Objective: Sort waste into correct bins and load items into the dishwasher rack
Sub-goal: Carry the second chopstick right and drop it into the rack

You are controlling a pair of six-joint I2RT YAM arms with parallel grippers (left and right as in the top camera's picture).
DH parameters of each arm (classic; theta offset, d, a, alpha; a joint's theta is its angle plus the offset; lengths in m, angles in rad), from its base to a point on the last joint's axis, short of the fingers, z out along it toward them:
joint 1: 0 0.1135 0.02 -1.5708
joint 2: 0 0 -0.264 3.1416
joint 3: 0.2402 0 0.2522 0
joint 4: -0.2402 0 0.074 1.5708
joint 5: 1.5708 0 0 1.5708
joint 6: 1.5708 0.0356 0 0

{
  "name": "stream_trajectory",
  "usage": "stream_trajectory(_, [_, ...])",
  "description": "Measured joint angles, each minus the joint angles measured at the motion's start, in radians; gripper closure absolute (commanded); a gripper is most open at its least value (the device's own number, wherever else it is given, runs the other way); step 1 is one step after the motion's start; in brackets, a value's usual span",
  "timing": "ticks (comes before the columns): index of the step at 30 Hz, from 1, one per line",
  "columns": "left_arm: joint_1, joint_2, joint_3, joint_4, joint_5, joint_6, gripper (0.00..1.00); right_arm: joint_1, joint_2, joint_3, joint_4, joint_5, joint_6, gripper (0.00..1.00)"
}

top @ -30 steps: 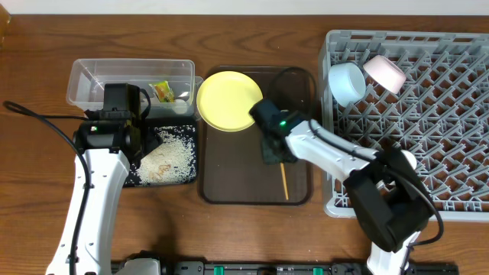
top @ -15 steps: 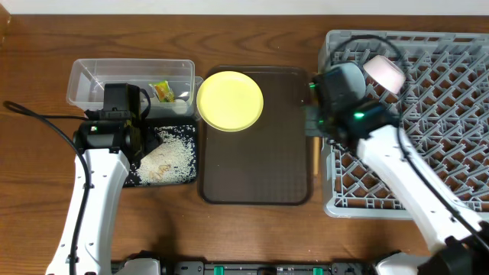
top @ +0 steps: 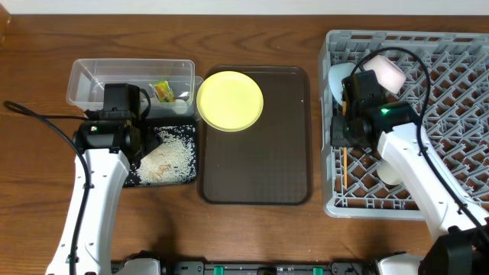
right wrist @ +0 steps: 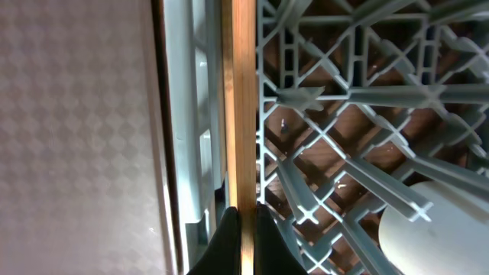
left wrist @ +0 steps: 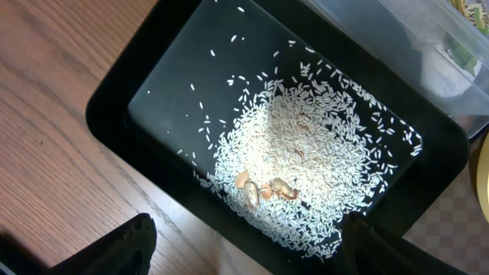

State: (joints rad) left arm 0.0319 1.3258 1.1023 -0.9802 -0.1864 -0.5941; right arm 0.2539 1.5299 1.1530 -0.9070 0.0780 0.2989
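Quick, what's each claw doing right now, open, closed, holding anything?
Left claw: open, empty, over the black tray.
Right claw: closed on the chopsticks, at the left edge of the dishwasher rack.

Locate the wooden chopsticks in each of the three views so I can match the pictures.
Overhead: the wooden chopsticks lie right of centre, just inside the left wall of the dishwasher rack.
Left wrist: not in it.
Right wrist: an upright strip at centre, pinched at the bottom by the right gripper.
Shared landmark: the brown serving tray, seen in all three.
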Motion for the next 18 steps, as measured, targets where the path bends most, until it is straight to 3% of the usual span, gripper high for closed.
stream_trajectory(2, [0.000, 0.000, 0.000, 0.000, 0.000, 0.000, 0.20, 0.000, 0.000, -0.016, 0.019, -0.003, -0.021, 0.99])
stream_trajectory(11, [0.000, 0.000, 0.000, 0.001, 0.010, 0.000, 0.20, 0.000, 0.001, -0.064, 0.097, -0.026, -0.060, 0.76])
stream_trajectory(18, [0.000, 0.000, 0.000, 0.002, 0.022, 0.000, 0.20, 0.000, 0.000, -0.064, 0.146, -0.027, -0.066, 0.75])
